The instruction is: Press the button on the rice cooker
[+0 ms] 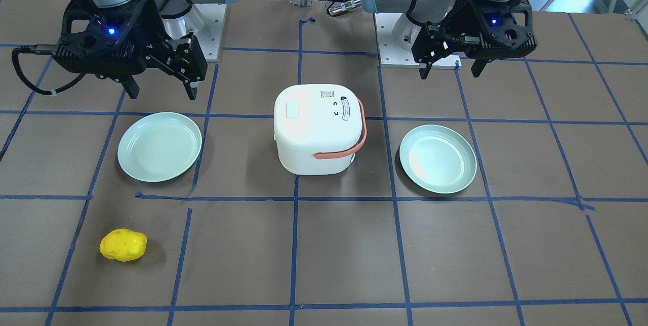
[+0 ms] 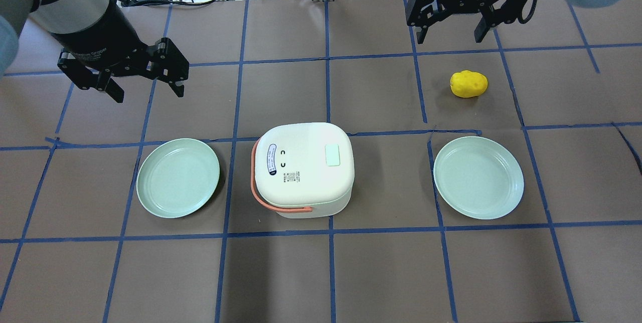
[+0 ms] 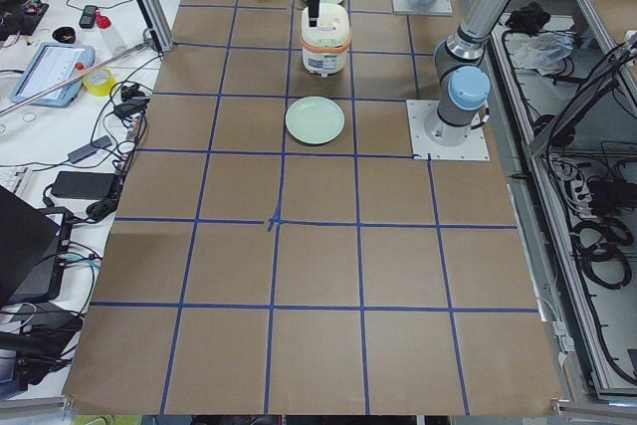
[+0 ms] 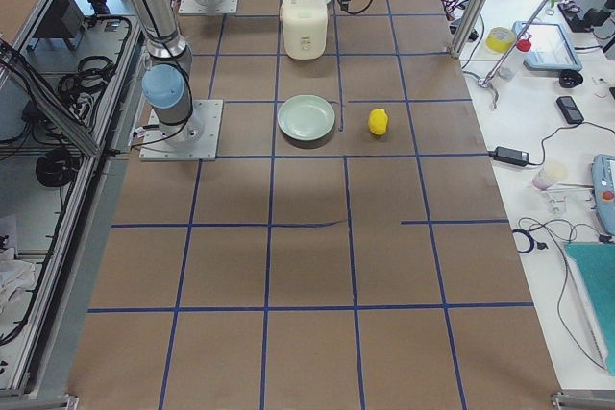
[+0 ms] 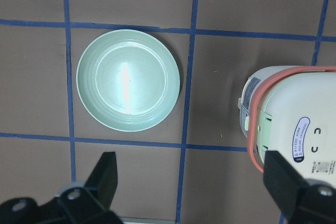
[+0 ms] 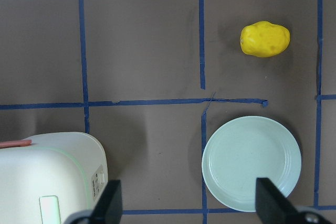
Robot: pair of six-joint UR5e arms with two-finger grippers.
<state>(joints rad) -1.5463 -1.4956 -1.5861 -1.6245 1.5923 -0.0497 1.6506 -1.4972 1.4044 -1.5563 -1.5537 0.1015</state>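
A white rice cooker [image 2: 301,170] with a salmon handle stands at the table's middle, lid shut. A pale green button [image 2: 332,155] sits on the lid; it also shows in the front view [image 1: 293,110]. My left gripper [image 2: 149,93] is open and empty, hovering beyond and left of the cooker. My right gripper [image 2: 449,37] is open and empty, high at the far right. The left wrist view shows the cooker's handle side [image 5: 294,119]. The right wrist view shows its button corner [image 6: 50,208].
One pale green plate [image 2: 178,177] lies left of the cooker, another [image 2: 478,177] lies right of it. A yellow potato [image 2: 469,84] lies beyond the right plate. Blue tape lines cross the brown table.
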